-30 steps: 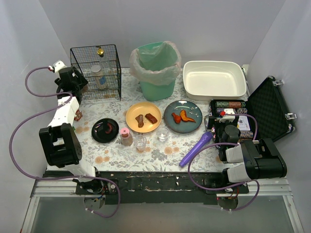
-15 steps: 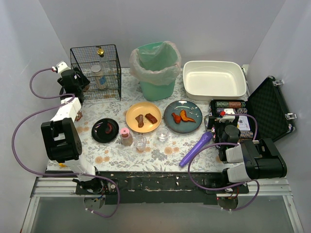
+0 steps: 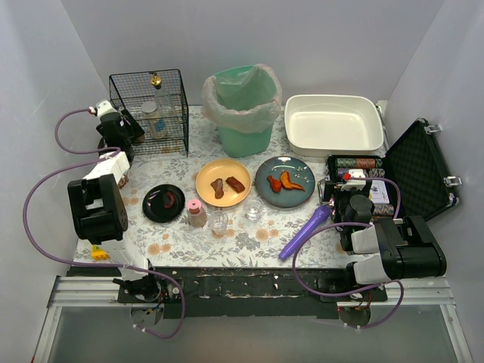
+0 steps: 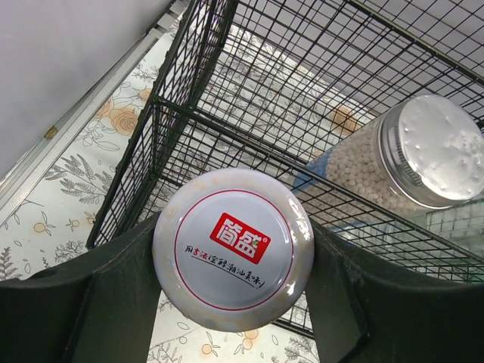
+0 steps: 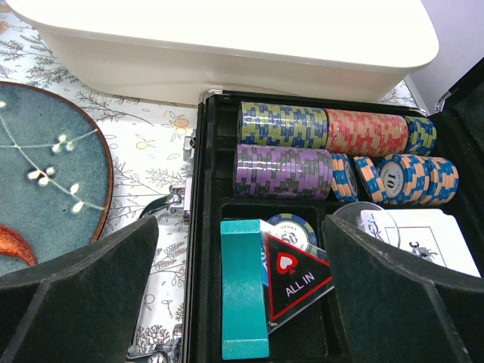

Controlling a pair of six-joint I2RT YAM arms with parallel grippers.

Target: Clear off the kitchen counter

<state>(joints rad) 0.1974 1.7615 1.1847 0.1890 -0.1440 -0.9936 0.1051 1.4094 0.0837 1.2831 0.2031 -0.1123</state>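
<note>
While the right gripper (image 5: 240, 283) hangs spread, the left gripper (image 4: 234, 280) clamps a jar (image 4: 233, 246).
Seems smooth and rigid: hold its sides.

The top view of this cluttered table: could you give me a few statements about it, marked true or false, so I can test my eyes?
1. The left gripper grips a white-lidded container beside the wire cage. True.
2. The right gripper is clamped on the purple tool. False: it is open and holds nothing, above the poker chip case; the tool lies on the kitchen counter.
3. A jar of white beads sits inside the cage. True.
4. The orange plate is bare. False: two brown food pieces lie on it.
</note>
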